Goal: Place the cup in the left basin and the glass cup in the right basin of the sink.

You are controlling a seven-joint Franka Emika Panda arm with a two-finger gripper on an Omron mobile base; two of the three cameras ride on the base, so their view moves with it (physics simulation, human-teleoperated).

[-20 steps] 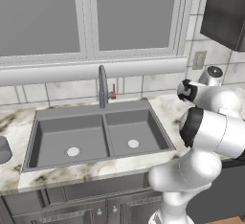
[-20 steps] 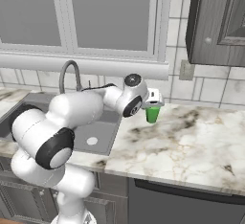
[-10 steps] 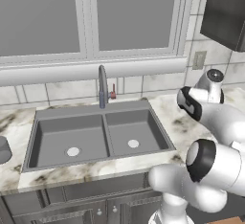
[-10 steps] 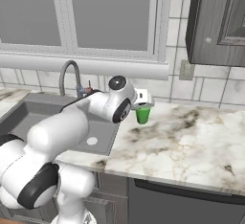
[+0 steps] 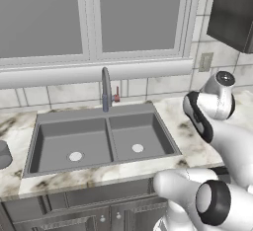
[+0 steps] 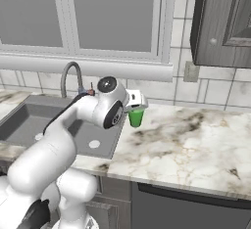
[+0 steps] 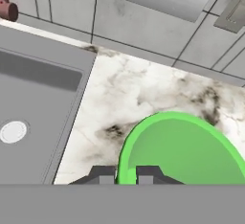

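Note:
My gripper point(image 6: 135, 107) is shut on the rim of the small green cup point(image 6: 136, 118), which hangs just above the marble counter close to the sink's right edge. In the hand view the cup's point(image 7: 184, 149) rim wall sits pinched between my fingertips point(image 7: 103, 174). The dark grey sink point(image 5: 94, 114) has the wider left basin point(image 5: 62, 138) and the narrower right basin point(image 5: 133, 134), both bare but for their drains. The grey glass cup point(image 5: 3, 154) stands on the counter at the far left, cut by the frame edge.
A tall grey faucet point(image 5: 105, 88) rises behind the divider, with a small red knob point(image 7: 7, 10) beside it. Marble counter point(image 6: 196, 149) stretches to the right of the sink. A dark wall cabinet point(image 6: 223, 22) hangs above it, and windows line the back wall.
My arm has swung the green cup leftward along the counter toward the sink. The grip on the cup has stayed the same. Sink and grey cup have not moved.

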